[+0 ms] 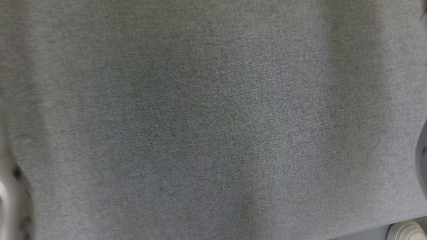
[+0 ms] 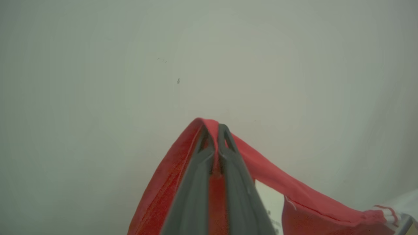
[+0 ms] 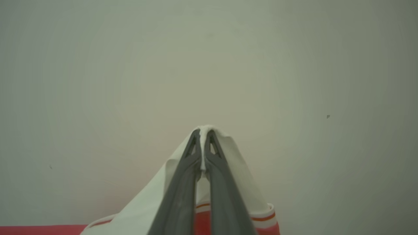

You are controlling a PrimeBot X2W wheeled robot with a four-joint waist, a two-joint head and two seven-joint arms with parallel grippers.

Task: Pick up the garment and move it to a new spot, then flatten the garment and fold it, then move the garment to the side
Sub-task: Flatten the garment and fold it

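The garment [image 2: 277, 182] is red with white parts and red-striped trim. In the left wrist view my left gripper [image 2: 214, 129] is shut on a red fold of it, and the cloth drapes down both sides of the fingers. In the right wrist view my right gripper [image 3: 203, 132] is shut on a white edge of the garment [image 3: 147, 202], with a striped cuff and red cloth hanging below. Both grippers point at a plain pale surface [image 3: 209, 65].
Grey woven fabric [image 1: 213, 120] spreads across the head view, slightly blurred. A white round object [image 1: 405, 231] peeks in at the lower right corner. A pale rounded part [image 1: 5, 193] sits at the left edge, a dark curved one [image 1: 423, 156] at the right edge.
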